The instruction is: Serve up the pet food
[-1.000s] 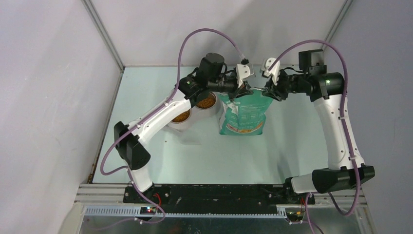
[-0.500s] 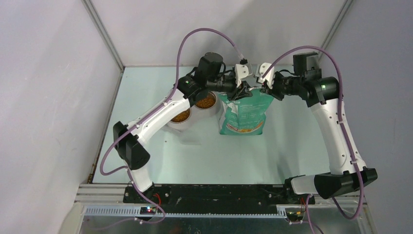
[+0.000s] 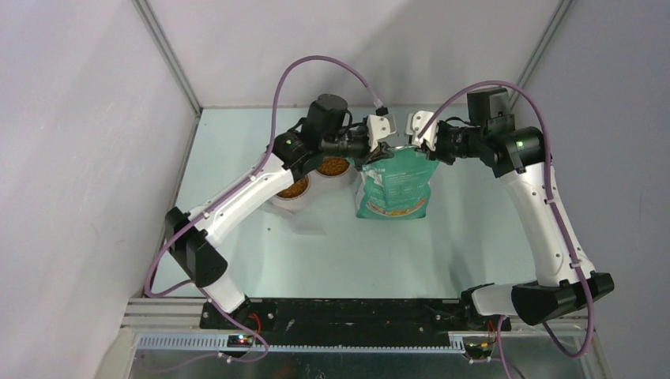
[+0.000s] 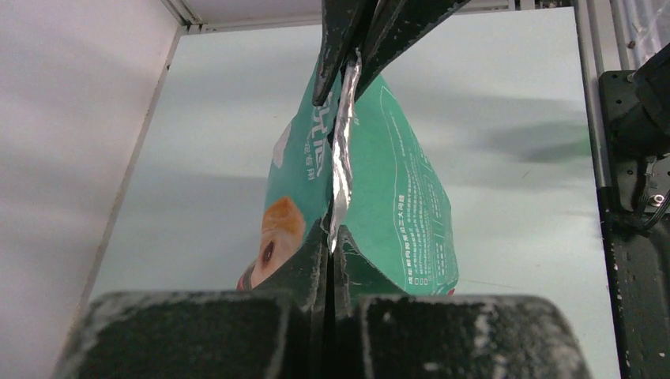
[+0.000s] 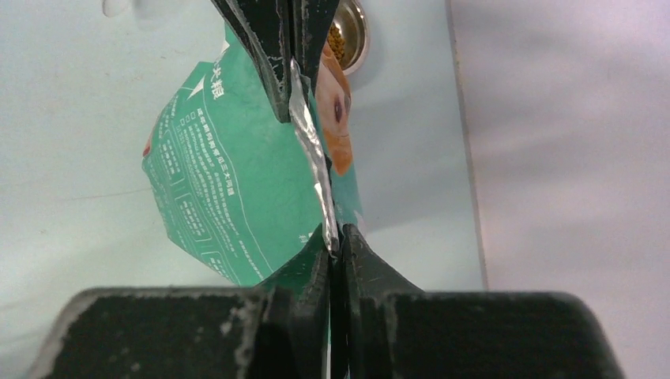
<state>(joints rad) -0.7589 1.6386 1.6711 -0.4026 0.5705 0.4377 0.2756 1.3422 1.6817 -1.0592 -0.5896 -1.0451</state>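
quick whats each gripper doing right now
left gripper: shut on the pet food bag, pinching its top seam
right gripper: shut on the same bag's top seam

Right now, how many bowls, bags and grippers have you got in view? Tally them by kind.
steel bowls, both holding kibble: 2
green bag: 1
grippers, left gripper and right gripper, both shut on the bag's top seam: 2
Total: 5

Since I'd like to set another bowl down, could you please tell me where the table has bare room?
Widest: the near table, between the bag and the near edge. Also bare: right of the bag. Crowded: far middle, where the two bowls, bag and both arms' jaws meet.
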